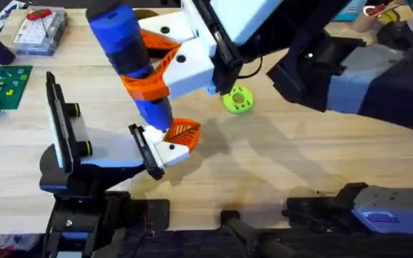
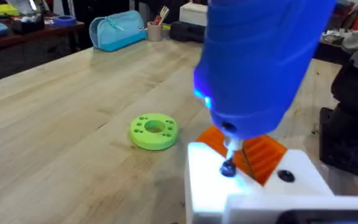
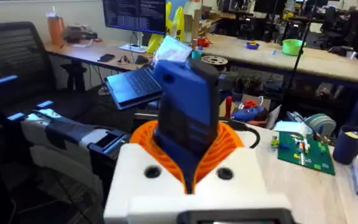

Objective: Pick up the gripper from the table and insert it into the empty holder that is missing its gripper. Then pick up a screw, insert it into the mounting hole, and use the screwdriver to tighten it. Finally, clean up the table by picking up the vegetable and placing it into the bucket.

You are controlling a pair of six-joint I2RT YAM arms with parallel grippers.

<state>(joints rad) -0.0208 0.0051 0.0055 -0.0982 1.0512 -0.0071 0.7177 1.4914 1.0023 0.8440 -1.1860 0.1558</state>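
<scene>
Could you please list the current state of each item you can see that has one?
Bright blue cylindrical electric screwdriver: upright, held, metal tip on a screw.
Right gripper: orange-padded jaws shut on the screwdriver.
Small white block gripper with orange ribbed finger: seated at the holder's end.
Black flat bracket holder: occupied, above the table.
Dark screw: in the mounting hole, under the tip.
Lime-green round disc: flat on the light wooden table.

overhead looks down, forward over table (image 1: 300, 165); both wrist views close — all share blue screwdriver (image 1: 131, 57).
</scene>
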